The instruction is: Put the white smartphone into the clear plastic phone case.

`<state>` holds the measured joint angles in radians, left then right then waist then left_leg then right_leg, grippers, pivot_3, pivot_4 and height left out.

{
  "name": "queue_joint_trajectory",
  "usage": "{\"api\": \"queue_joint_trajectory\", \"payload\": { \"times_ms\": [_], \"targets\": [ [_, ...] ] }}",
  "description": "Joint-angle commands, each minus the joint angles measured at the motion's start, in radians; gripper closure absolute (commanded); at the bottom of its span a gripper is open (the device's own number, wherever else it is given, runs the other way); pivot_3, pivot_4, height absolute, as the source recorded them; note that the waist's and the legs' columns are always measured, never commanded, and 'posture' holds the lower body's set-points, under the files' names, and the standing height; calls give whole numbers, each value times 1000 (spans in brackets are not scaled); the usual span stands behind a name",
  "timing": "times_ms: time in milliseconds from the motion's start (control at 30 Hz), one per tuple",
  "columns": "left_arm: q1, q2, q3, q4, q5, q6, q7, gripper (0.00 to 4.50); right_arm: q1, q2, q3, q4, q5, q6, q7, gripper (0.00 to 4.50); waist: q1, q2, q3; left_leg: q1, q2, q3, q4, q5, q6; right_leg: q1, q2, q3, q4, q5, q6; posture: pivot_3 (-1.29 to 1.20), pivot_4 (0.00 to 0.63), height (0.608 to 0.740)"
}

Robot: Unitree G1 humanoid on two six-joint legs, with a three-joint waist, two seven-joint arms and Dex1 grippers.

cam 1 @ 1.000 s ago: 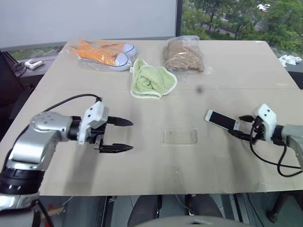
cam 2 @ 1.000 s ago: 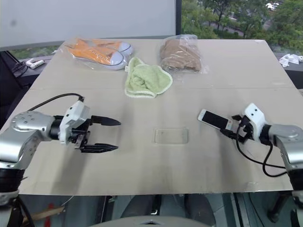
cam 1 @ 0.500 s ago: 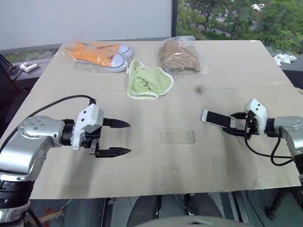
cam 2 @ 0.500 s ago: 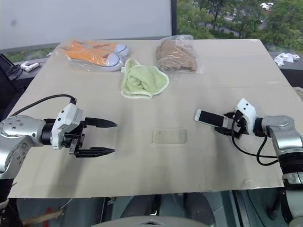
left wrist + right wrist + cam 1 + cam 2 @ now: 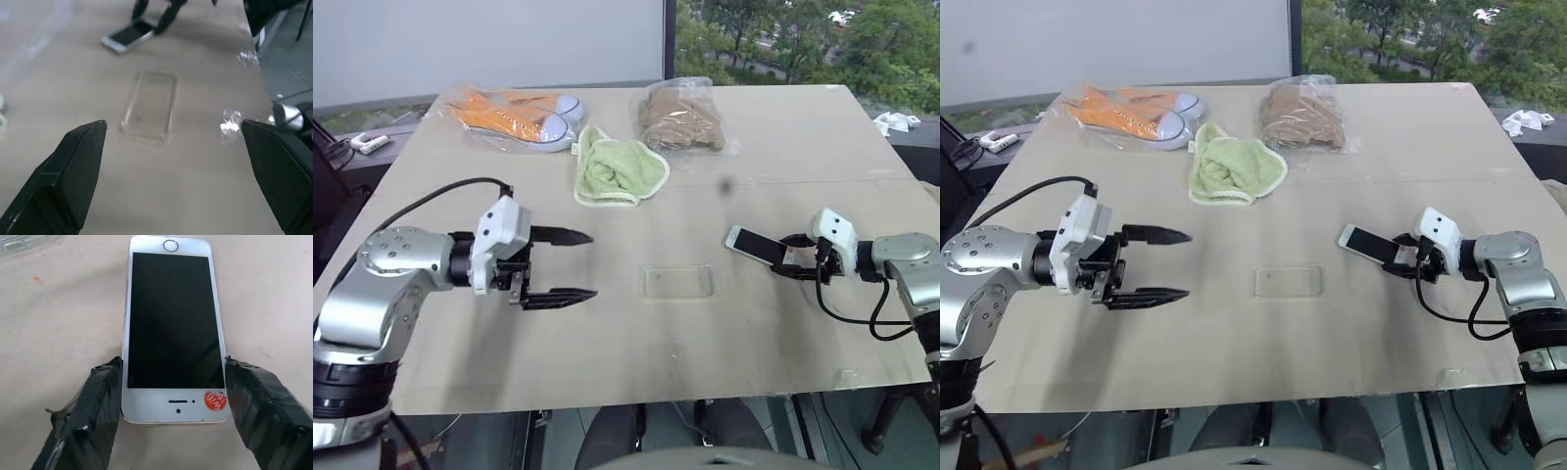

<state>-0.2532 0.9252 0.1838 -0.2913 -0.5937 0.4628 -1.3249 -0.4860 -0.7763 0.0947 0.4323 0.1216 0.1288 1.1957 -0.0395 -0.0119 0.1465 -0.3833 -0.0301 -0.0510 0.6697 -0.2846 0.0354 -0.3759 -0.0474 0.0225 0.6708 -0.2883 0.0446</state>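
Observation:
The white smartphone (image 5: 173, 318) lies screen up on the table's right side (image 5: 751, 244), its orange-red mark at the end nearest my right gripper (image 5: 787, 257). That gripper's taped pads (image 5: 102, 396) press against both long edges of the phone's near end, and the phone rests on the table. The clear plastic phone case (image 5: 677, 282) lies flat and empty at the table's middle, left of the phone, and also shows ahead of my left fingers (image 5: 148, 106). My left gripper (image 5: 589, 264) hovers wide open left of the case, pointing toward it, holding nothing.
At the far side of the table (image 5: 607, 372) lie orange shoes in a clear bag (image 5: 514, 113), a green cloth (image 5: 619, 168) and a bagged brown item (image 5: 683, 116). The table's front edge runs close below both arms.
My right gripper's fingers have drawn in from open to rest against the phone's sides, and its wrist has rolled. The left gripper has lifted a little, still open.

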Motion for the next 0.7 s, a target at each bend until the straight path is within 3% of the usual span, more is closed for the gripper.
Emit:
{"api": "queue_joint_trajectory", "payload": {
  "times_ms": [33,333,533,700],
  "targets": [
    [-26,-17,6,6,9,-52,25,0,32,-3,19,-4,-12,33,18,1697,0,0,0,0,0,0,0,0,0,0,0,0,0,0,0,0,150,740],
    [-27,-32,-7,28,28,-93,32,0,41,-5,-5,-40,4,38,27,1699,3,0,0,-1,0,0,0,0,0,0,0,0,-1,0,0,0,150,740],
    [6,-16,-3,35,34,-104,19,0,31,-11,-43,-218,75,92,49,1699,3,4,3,-4,0,0,-1,0,0,-4,0,1,-1,0,0,0,150,740],
    [18,-15,-6,52,44,-118,10,0,-6,-25,-19,-467,141,267,75,1699,6,5,4,-9,0,-1,-1,0,-1,-8,-1,-1,-2,0,0,0,150,740]
  ]
}}
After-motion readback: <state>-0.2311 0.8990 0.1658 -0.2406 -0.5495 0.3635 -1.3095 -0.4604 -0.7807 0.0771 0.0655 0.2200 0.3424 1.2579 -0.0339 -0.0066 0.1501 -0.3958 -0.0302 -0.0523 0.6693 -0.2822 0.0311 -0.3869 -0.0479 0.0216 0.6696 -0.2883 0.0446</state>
